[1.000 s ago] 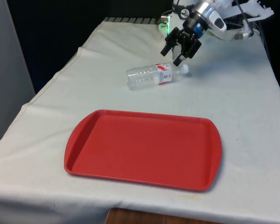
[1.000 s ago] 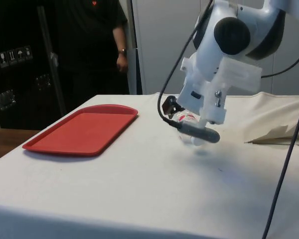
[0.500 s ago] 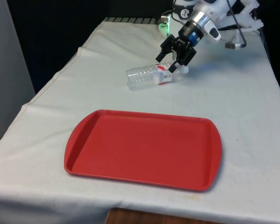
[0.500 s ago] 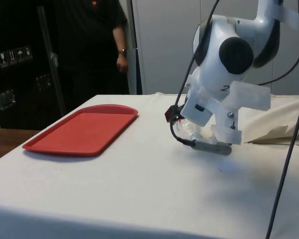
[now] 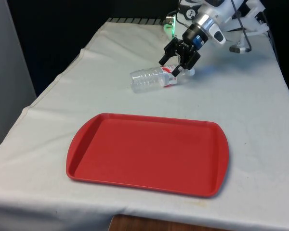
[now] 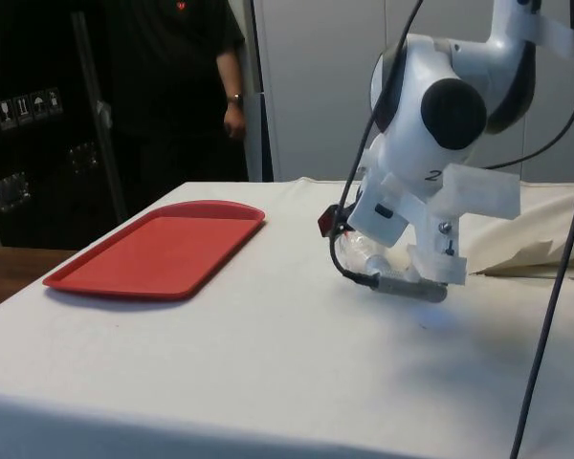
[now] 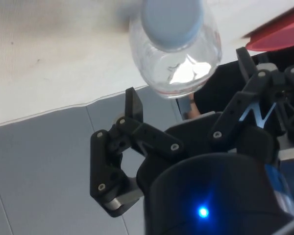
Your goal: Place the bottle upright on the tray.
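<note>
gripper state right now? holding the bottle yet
Gripper: open, holding nothing; its fingers straddle the cap end of the lying bottle, not yet closed on it.

One bottle (image 5: 151, 79), one tray (image 5: 149, 153), one person (image 6: 187, 86)

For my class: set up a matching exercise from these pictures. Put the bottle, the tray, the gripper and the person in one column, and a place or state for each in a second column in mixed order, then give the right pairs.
Column one:
1. bottle
2. tray
3. gripper
4. person

Column two:
A. standing behind the table, in dark clothes
B. lying on its side on the white cloth
C. open, fingers either side of the bottle's cap end
D. red, bare, at the near end of the table in the front view

Pairs: 1-B, 2-D, 3-C, 4-A
</note>
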